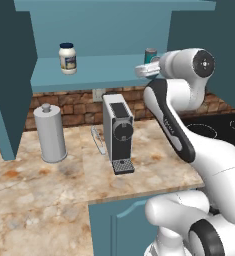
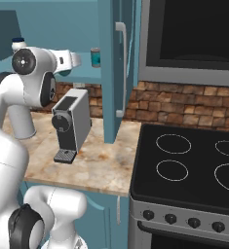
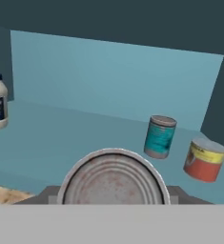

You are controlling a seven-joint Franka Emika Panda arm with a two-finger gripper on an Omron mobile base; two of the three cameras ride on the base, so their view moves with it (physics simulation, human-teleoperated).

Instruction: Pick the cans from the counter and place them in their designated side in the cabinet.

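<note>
- One teal can [image 3: 159,137] already stands on the cabinet shelf [image 3: 61,138], toward its right end, just beside a red-orange can [image 3: 205,159] at the far right. In the left base view that teal can [image 1: 150,55] shows past the arm, and in the right base view it [image 2: 95,57] stands near the shelf's right end.
- The second can [image 3: 113,177] is clamped in the pincer [image 3: 112,198]: its silvery top sits right in front of the hand camera, with the jaws closed against its sides. It is held at the shelf's front edge, not yet set down.
- From the left, the pincer [image 1: 144,70] reaches in at shelf height, at the shelf's right end.
- A white jar [image 1: 67,58] stands well apart toward the shelf's left end, so the right end seems to be the cans' side.
- No teal can is left on the table [image 1: 34,200], which carries a coffee machine [image 1: 118,132] and a grey canister [image 1: 50,133].
- My reading: half done, and what remains is placing and releasing this last can near its twin.
</note>
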